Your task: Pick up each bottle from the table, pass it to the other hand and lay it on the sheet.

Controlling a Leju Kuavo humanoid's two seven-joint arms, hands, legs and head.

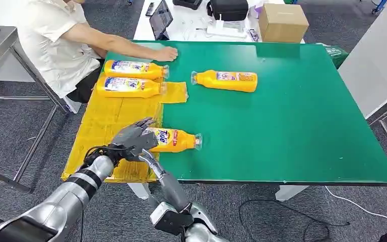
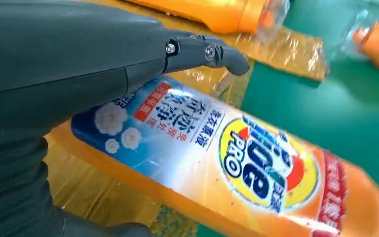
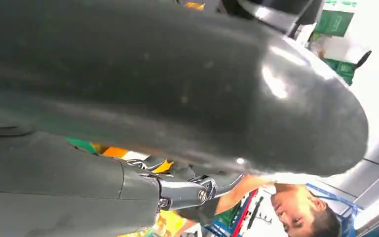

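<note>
Left robot hand (image 1: 132, 137) hovered over a bottle (image 1: 176, 139) lying at the sheet (image 1: 101, 126) edge on the green bench (image 1: 292, 116). Left wrist view read "PRO" on the label (image 2: 256, 163), head view "Tide". Right robot hand (image 1: 153, 161) hung higher, open and empty. Two bottles (image 1: 131, 78) lay on the sheet, another bottle (image 1: 227, 80) on the bench. A person's hand (image 1: 165, 53) rested near.

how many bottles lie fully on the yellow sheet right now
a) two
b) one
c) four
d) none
a) two bottles lie side by side at the far end of the yellow sheet, near the person's hand; a third is at the left hand, half over the sheet's edge, and a fourth lies on the green table.
</note>
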